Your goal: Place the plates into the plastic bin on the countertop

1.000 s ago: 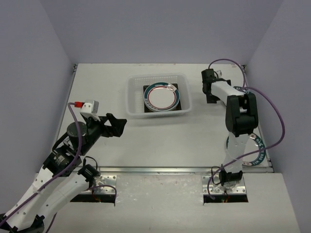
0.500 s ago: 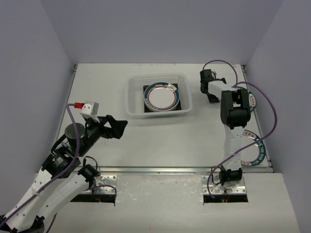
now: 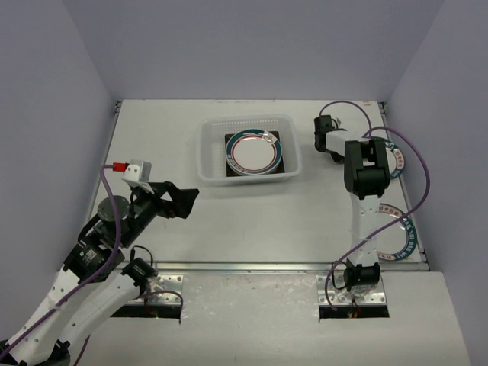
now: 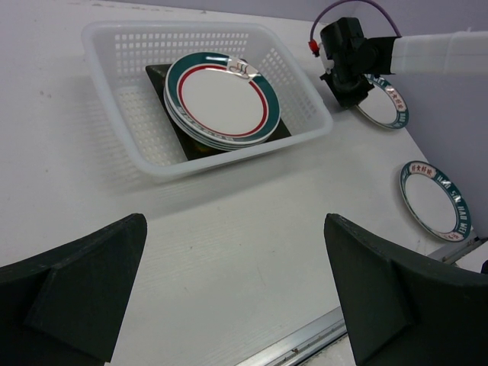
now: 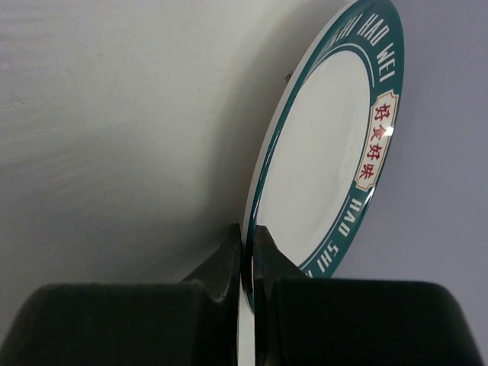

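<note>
The right arm's jaws are clamped on the rim of a green-rimmed plate (image 5: 328,160) near the far right corner of the table (image 3: 152,130). The left arm's jaws are wide apart over the near left side. A stack of plates (image 3: 254,151) lies in the bin (image 3: 207,152) near the far edge. One more plate (image 3: 398,238) lies at the near right corner.

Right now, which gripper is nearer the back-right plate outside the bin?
Right. The right gripper is clamped on that plate at its rim; the left gripper hangs open far off, front-left of the bin.
</note>
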You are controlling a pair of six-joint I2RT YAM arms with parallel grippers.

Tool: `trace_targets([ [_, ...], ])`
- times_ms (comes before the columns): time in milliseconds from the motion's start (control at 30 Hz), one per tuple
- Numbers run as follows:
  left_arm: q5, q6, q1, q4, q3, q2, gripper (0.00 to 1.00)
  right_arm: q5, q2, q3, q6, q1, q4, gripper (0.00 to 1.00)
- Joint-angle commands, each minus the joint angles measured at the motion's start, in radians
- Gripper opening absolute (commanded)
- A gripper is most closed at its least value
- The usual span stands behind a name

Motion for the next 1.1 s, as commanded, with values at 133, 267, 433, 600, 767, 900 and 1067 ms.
trace_targets([
  [133, 0.013, 0.019, -0.004, 0.045, -0.002, -0.003, 1.00, -0.107, -0.093, -0.094, -0.034, 0.072, 0.102, 0.00],
  [267, 0.011, 0.019, -0.004, 0.046, -0.003, 0.002, 1.00, -0.057, -0.238, -0.152, -0.129, 0.163, 0.207, 0.00],
  [433, 0.013, 0.019, -0.004, 0.045, -0.003, 0.020, 1.00, 0.002, -0.378, -0.075, -0.146, 0.212, 0.134, 0.00],
  [600, 0.013, 0.018, -0.004, 0.043, -0.003, 0.029, 1.00, 0.071, -0.462, -0.065, -0.225, 0.234, 0.152, 0.00],
  [767, 0.005, 0.016, -0.006, 0.045, -0.005, 0.032, 1.00, 0.035, -0.559, -0.115, -0.275, 0.327, 0.203, 0.00],
  [900, -0.005, 0.014, -0.006, 0.041, -0.003, 0.043, 1.00, -0.042, -0.609, -0.173, -0.377, 0.564, 0.263, 0.00],
  [1067, -0.028, 0.007, -0.004, 0.036, -0.002, 0.040, 1.00, -0.206, -0.558, -0.169, -0.382, 0.752, 0.236, 0.00],
])
